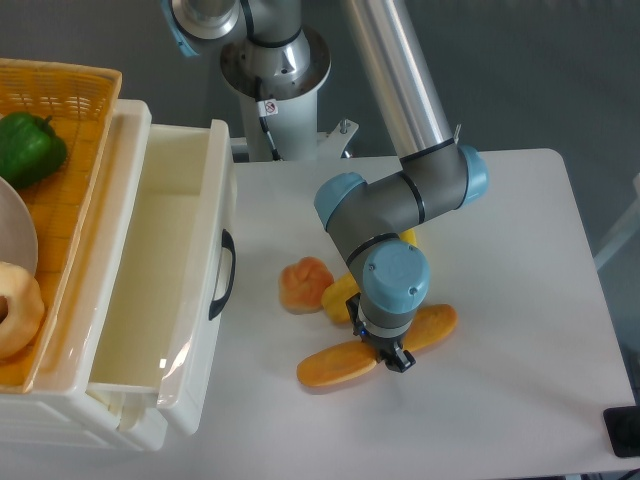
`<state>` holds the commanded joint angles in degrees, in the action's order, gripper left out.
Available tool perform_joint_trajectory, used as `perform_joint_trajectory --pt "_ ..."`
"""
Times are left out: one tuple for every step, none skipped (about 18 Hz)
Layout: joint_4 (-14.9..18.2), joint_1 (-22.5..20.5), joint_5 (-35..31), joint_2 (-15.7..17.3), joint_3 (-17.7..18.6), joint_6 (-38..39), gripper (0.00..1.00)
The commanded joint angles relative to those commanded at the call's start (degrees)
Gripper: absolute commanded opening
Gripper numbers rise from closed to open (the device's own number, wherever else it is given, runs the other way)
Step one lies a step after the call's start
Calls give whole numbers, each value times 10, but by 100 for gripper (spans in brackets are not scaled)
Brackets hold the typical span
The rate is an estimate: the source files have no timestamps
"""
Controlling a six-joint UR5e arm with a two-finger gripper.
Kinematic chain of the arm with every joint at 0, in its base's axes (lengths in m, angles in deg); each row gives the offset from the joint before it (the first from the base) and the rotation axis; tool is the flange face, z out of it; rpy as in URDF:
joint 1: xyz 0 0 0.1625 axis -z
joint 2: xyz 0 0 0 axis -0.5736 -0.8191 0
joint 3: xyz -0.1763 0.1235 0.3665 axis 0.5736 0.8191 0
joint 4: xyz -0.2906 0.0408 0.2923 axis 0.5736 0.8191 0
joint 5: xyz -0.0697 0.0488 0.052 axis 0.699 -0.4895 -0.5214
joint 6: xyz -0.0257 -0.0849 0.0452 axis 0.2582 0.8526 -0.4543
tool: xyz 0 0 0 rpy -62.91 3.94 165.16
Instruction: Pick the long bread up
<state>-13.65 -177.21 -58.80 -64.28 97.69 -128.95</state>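
Long bread (335,364) lies on the tabletop (500,250); we see a bun (304,284) and banana (341,296) just behind. Our pincer (392,355) pinches its middle.

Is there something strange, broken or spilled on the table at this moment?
Nothing stands out. The long bread lies whole on the table under the gripper, the bun beside it; nothing is spilled.

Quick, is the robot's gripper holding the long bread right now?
Gripper: closed on the middle of the long bread, which lies on the table.
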Motion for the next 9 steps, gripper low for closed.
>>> perform_joint_trajectory --pt "8 1 0 9 0 11 0" --pt "20 0 0 18 0 26 0" --pt "29 1 0 27 0 43 0" --pt "37 1 0 33 0 65 0" --pt "43 1 -1 40 0 89 0" --pt "51 2 -1 48 0 115 0" --pt "61 2 -1 59 0 135 0" --pt "71 2 -1 68 -1 152 0" --pt "79 2 -1 76 -1 169 0"
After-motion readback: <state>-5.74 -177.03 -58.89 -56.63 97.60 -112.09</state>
